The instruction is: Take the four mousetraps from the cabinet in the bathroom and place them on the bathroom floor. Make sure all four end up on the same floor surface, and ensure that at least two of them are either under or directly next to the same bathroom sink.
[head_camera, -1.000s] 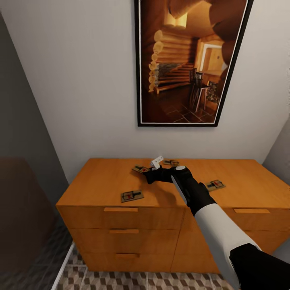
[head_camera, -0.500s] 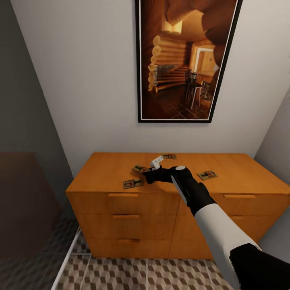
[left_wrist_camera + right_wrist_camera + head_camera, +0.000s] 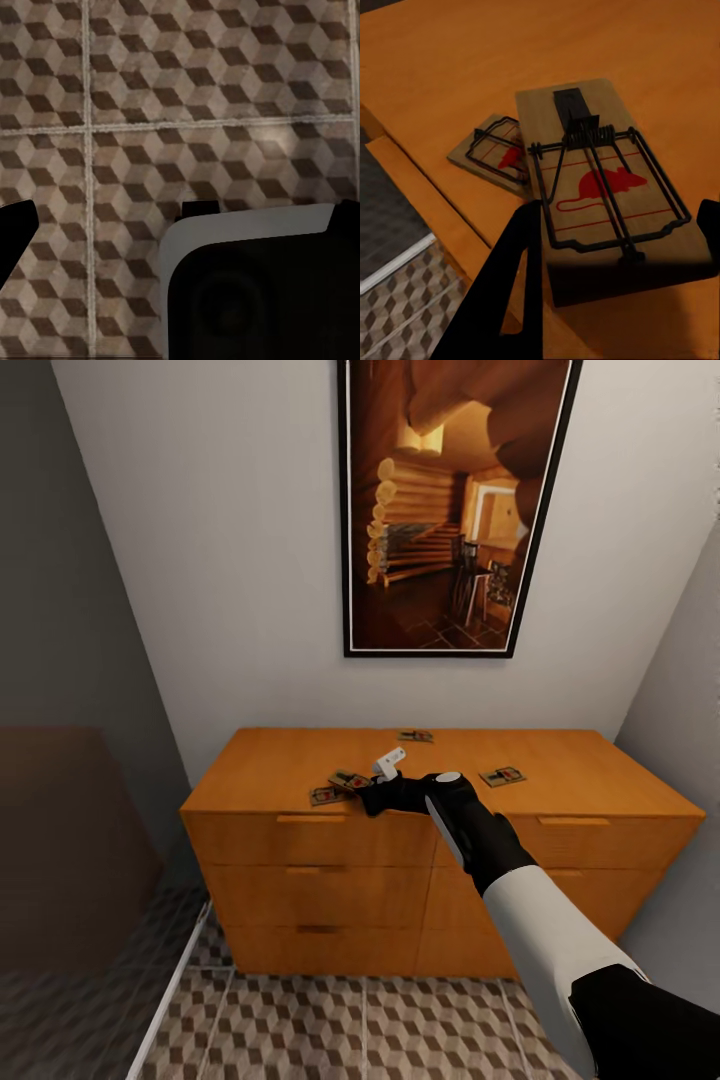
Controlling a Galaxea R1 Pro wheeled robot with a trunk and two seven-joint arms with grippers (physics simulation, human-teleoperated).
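Sitting between the right tool's (image 3: 615, 255) fingers, a mousetrap (image 3: 600, 187).

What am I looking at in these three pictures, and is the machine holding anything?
This is a simulated two-armed robot on wheels. The big picture comes from a camera on its head. The other two come from cameras at its wrists, looking along the fingers.

In the head view, the right gripper reaches over an orange-brown cabinet below a framed picture. The right wrist view shows a mousetrap between the dark fingers, apparently gripped and lifted slightly. A second trap lies just behind it near the cabinet's edge. Two more traps lie farther back.

The left wrist view looks down at the cube-patterned floor. The left gripper is open and empty.
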